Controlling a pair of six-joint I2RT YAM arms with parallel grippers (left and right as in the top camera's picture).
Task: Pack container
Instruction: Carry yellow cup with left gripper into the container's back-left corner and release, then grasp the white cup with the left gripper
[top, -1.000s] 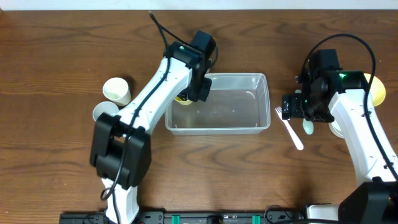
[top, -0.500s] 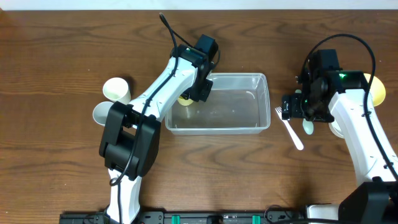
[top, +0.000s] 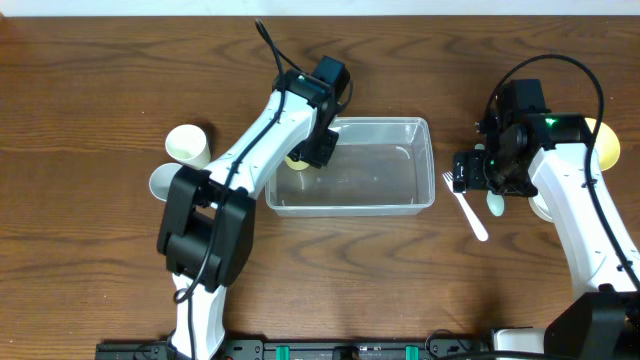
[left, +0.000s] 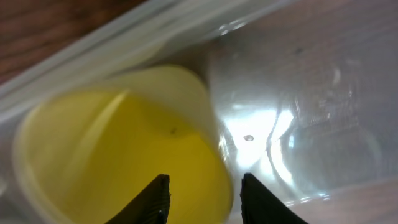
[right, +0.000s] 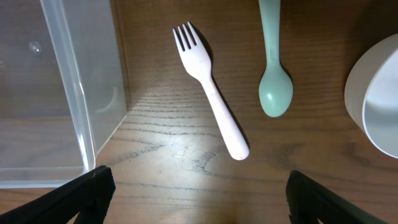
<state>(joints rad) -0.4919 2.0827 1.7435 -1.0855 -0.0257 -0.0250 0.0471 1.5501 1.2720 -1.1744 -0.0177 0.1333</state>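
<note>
Left wrist: yellow cup (left: 118, 149) in container (left: 311, 74) corner | overhead: mostly hidden

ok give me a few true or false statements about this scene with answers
The fork lies outside the container. True.
The right gripper is shut on the spoon. False: it is open, holding nothing.
A yellow cup is inside the container. True.
The spoon lies between the fork and the container. False: the fork is the nearer to the container.
</note>
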